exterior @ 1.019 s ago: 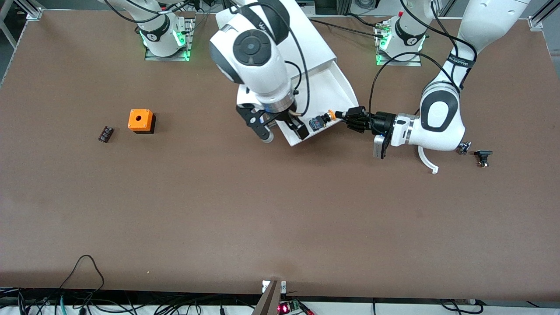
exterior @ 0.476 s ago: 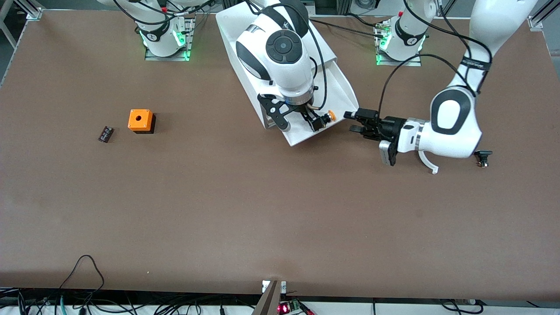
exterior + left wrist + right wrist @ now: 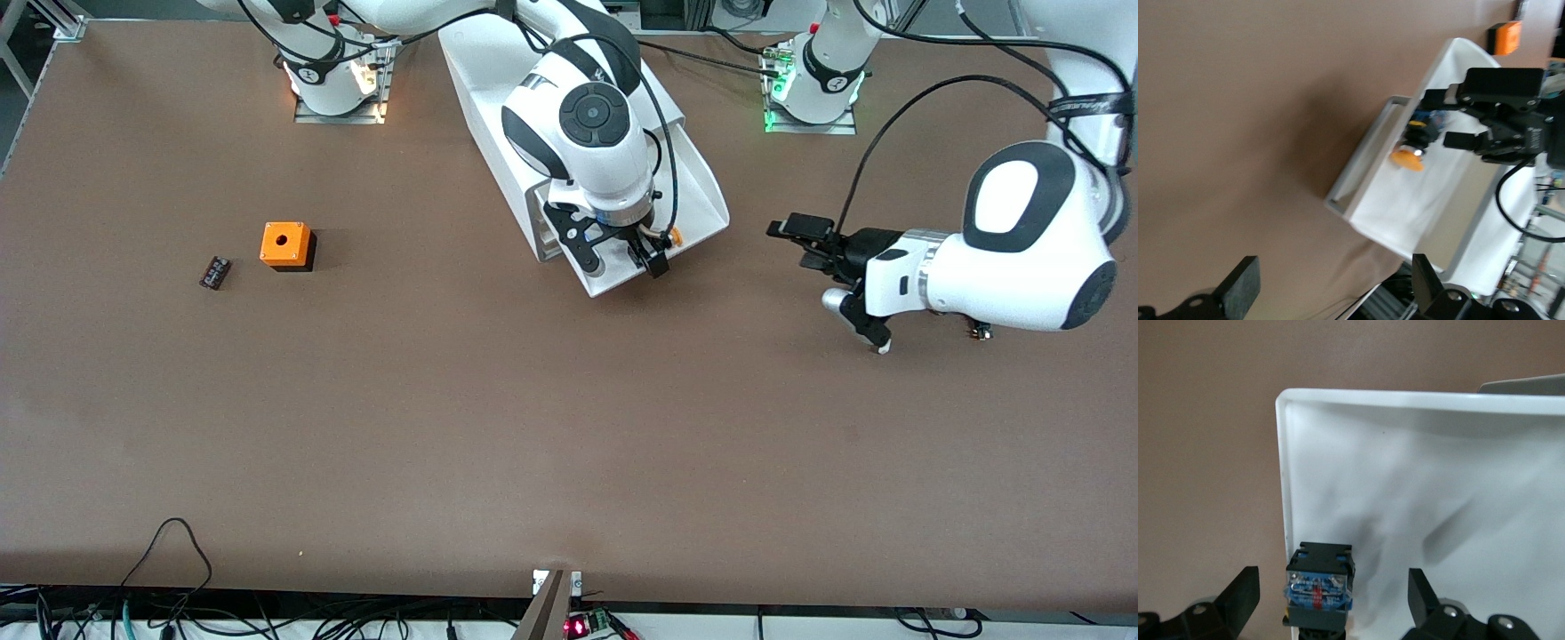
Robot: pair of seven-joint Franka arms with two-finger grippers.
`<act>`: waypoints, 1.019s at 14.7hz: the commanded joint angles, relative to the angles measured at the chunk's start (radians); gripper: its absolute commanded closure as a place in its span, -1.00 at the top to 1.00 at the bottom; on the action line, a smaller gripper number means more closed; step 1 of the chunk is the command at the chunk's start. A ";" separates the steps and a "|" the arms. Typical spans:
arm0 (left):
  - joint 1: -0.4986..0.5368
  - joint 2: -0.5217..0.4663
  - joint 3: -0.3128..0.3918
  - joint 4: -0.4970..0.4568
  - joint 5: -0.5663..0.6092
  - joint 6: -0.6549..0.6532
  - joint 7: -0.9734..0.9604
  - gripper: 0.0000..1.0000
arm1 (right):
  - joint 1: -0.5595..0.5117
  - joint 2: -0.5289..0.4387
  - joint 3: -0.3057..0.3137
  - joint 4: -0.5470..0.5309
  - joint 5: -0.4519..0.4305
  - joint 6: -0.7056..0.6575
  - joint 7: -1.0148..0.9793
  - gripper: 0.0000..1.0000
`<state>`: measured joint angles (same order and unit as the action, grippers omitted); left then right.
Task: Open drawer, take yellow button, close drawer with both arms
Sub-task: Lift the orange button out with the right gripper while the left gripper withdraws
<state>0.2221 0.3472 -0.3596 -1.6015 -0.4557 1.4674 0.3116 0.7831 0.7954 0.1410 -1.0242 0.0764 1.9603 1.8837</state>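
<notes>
The topmost drawer stands pulled out of the white cabinet. The button lies in the drawer at its front corner toward the left arm's end, orange cap outward. My right gripper is open and hangs low over that corner. In the right wrist view the button's blue base sits between the open fingers by the drawer's rim. My left gripper is open and empty over bare table beside the drawer. The left wrist view shows the button, the drawer and the right gripper.
An orange cube with a hole and a small black part lie toward the right arm's end. A white curved piece and a small black part lie under the left arm.
My left gripper has drawn back from the drawer's corner toward the left arm's end. My right gripper has moved across the drawer to the button and now straddles it.
</notes>
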 commanded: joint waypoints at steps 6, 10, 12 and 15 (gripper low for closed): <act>-0.007 -0.010 -0.019 0.218 0.274 -0.111 -0.230 1.00 | 0.016 0.021 -0.012 0.046 -0.012 0.008 0.020 -0.62; -0.049 -0.056 -0.038 0.256 0.510 -0.111 -0.290 1.00 | 0.013 0.011 -0.017 0.046 -0.012 -0.014 0.012 -1.00; -0.052 -0.059 -0.038 0.288 0.587 -0.111 -0.287 1.00 | 0.013 -0.016 -0.012 0.070 -0.010 -0.072 0.006 -1.00; -0.050 -0.054 -0.028 0.322 0.592 -0.102 -0.284 1.00 | -0.001 -0.080 -0.008 0.113 -0.004 -0.153 -0.084 -1.00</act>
<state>0.1732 0.2833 -0.3927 -1.3181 0.1120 1.3753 0.0366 0.7876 0.7709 0.1334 -0.9411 0.0763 1.8788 1.8572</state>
